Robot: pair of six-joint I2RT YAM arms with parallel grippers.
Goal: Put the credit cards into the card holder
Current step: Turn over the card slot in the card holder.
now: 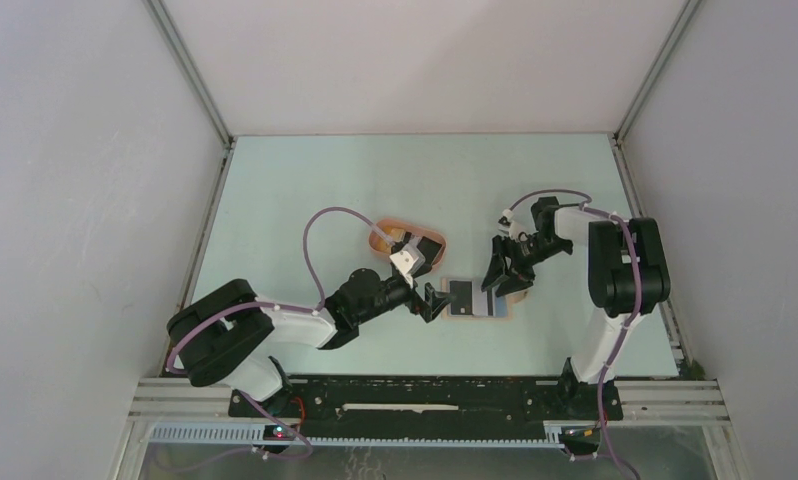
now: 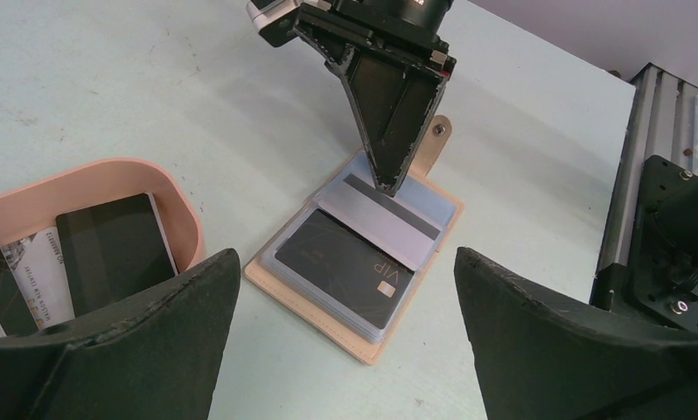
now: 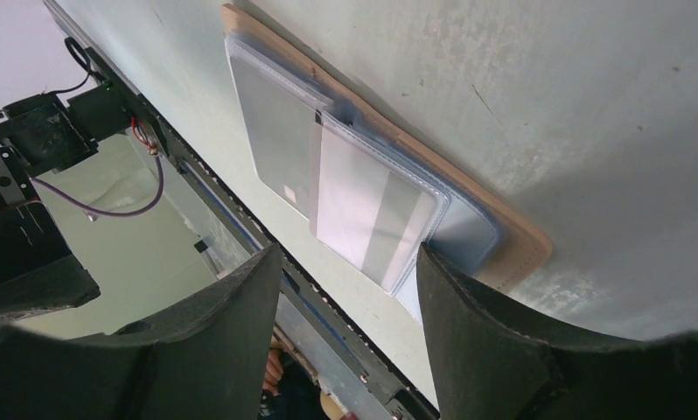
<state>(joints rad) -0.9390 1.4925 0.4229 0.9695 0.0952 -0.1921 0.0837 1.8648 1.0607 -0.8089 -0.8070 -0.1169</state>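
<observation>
- Far L: peach tray (image 2: 92, 168) on table (image 2: 109, 79), spare credit cards (image 2: 109, 249) lying inside.
- L gripper (image 1: 437, 302) hangs wide open, nothing btwn fingers, just short of card holder (image 2: 363, 353).
- Holder lies open, flat, mid-table; black VIP card (image 2: 341, 262) on its clear sleeves, grey striped card (image 2: 389, 229) overlapping it.
- R gripper (image 2: 387, 179): jaws apart, tip down on the striped card.

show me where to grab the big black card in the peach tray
Likely its two long edges, straddled from straight above: the black card lies low inside the peach tray, overlapping a white card, and the tray's wall blocks a sideways approach.
</observation>
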